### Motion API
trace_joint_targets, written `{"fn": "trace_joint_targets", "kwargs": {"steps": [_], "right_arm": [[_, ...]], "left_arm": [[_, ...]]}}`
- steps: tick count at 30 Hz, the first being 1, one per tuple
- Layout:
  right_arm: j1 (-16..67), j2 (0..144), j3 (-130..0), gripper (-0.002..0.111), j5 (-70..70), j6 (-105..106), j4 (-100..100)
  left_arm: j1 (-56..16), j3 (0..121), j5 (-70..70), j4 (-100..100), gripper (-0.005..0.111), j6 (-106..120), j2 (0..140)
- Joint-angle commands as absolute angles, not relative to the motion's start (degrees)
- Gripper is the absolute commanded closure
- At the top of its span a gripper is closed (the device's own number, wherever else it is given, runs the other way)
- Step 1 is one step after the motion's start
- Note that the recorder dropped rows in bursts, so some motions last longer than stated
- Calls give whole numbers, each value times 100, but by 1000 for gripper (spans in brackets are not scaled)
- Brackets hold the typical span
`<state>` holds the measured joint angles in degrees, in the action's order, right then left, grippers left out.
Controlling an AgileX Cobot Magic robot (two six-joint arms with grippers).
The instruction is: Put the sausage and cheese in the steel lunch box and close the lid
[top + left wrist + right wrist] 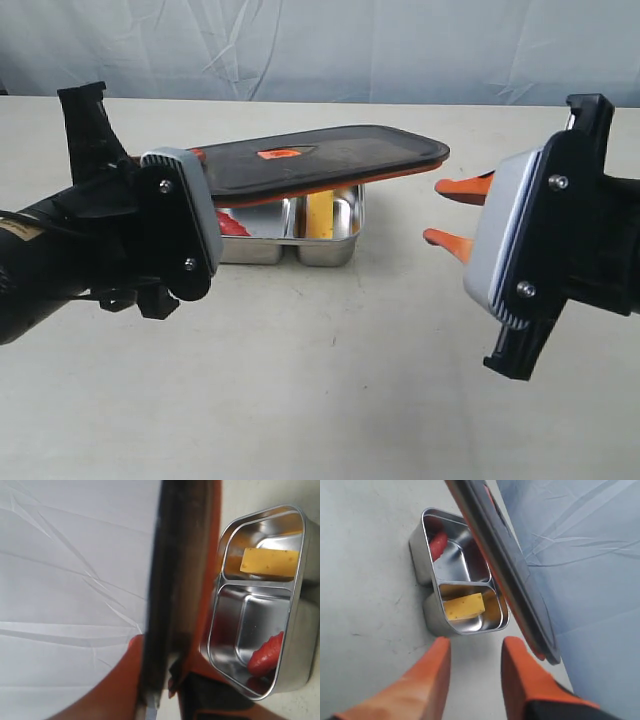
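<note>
Lid (320, 160) hangs tilted over steel lunch box (330, 252), pinched by left gripper (155, 680). Right gripper (455, 215) spread, empty, at box's 3 o'clock.

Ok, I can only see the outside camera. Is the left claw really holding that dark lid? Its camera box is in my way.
Observer: Yes. The left wrist view shows the left gripper shut on one end of the lid, seen edge-on.
Operator: Is the sausage all the way in? I just see a bit of red.
Observer: It is. The sausage lies inside the steel lunch box, in the bigger compartment, against a side wall.
Operator: And the cheese?
Observer: The cheese lies flat in the smaller compartment, its speckled face up.
</note>
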<state>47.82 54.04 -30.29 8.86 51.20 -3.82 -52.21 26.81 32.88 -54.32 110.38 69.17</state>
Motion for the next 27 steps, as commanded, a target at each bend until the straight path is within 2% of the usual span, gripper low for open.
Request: {"fn": "trace_joint_targets", "kwargs": {"steps": [1,7,13,16,19,23,24,26,27], "right_arm": [[4799,5365,-3008,74,753,5078,-164],[4799,5365,-3139,73,721,5078,-164],[4799,5460,-3300,56,808,5078,-208],[4799,5797,-3300,56,987,5078,-159],[4799,6261,-3313,56,257,5078,89],[4799,6796,-3627,57,217,5078,99],[4799,6986,-3724,59,157,5078,99],[4799,7304,-3954,71,102,5078,99],[4799,7482,-4098,87,183,5078,66]], "left_arm": [[-5268,2686,3274,-5414,107,10947,6899],[-5268,2686,3194,-5414,107,10970,6899],[-5268,2686,3194,-5389,107,10970,6899],[-5268,2686,3114,-5318,107,10960,6899],[-5268,2686,2946,-5286,107,10960,6899],[-5268,2686,2921,-5286,107,10947,6899],[-5268,2686,2824,-5286,107,10947,6899],[-5268,2686,2781,-5304,107,10947,6899],[-5268,2686,2781,-5346,107,10932,6899]]}}
